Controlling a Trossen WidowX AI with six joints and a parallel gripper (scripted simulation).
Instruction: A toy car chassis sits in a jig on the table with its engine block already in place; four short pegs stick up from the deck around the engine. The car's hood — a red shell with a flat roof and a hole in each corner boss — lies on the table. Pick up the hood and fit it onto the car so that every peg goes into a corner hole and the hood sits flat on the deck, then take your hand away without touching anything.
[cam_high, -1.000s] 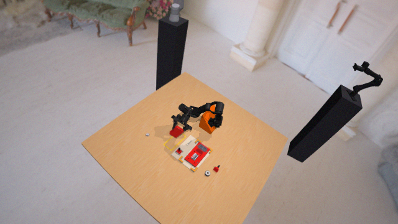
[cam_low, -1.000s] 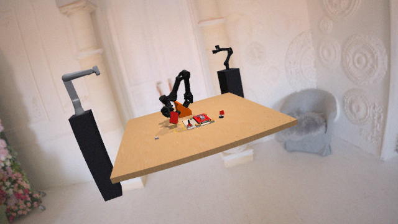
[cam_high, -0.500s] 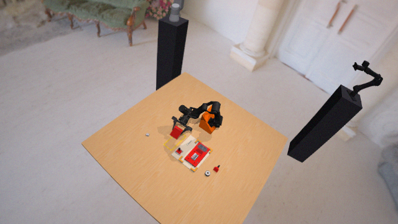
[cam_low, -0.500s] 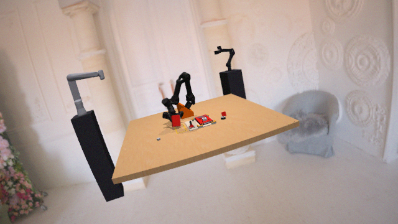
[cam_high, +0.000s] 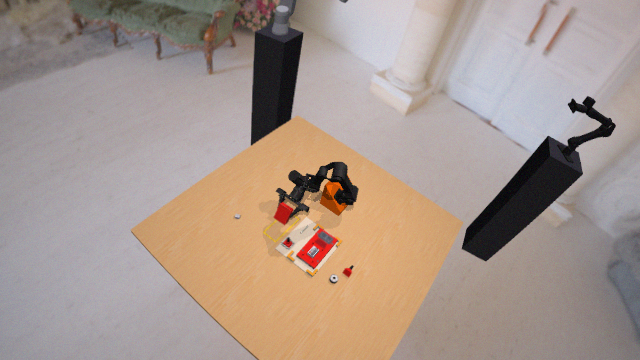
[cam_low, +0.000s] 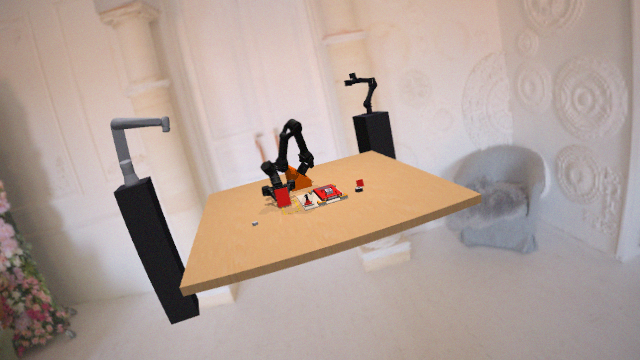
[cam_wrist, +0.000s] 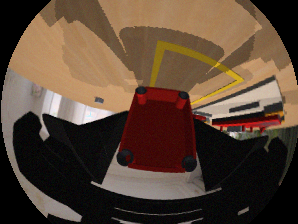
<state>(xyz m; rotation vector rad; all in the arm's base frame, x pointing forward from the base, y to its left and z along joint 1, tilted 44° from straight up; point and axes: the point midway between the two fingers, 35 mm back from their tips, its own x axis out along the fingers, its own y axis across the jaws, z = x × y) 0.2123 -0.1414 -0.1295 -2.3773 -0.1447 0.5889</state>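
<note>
My gripper (cam_high: 289, 202) (cam_low: 280, 192) (cam_wrist: 160, 117) is shut on the red hood (cam_high: 283, 212) (cam_low: 282, 197) (cam_wrist: 158, 135), a shell with a dark hole in each corner. It holds the hood above the table, over the far edge of a yellow outlined rectangle (cam_high: 274, 225) (cam_wrist: 160, 60). The red car chassis (cam_high: 318, 246) (cam_low: 324, 194) (cam_wrist: 248, 123) with its grey engine block (cam_high: 314, 251) sits in an orange-cornered jig (cam_high: 312, 273) on a white mat, to the right of the hood. The pegs are too small to make out.
The arm's orange base (cam_high: 332, 199) (cam_low: 298, 179) stands behind the mat. A small red part (cam_high: 287, 243) lies on the mat's left end. A red piece (cam_high: 348, 271) (cam_low: 359, 183), a wheel (cam_high: 333, 279) and a small grey piece (cam_high: 237, 216) (cam_low: 255, 223) lie loose on the table.
</note>
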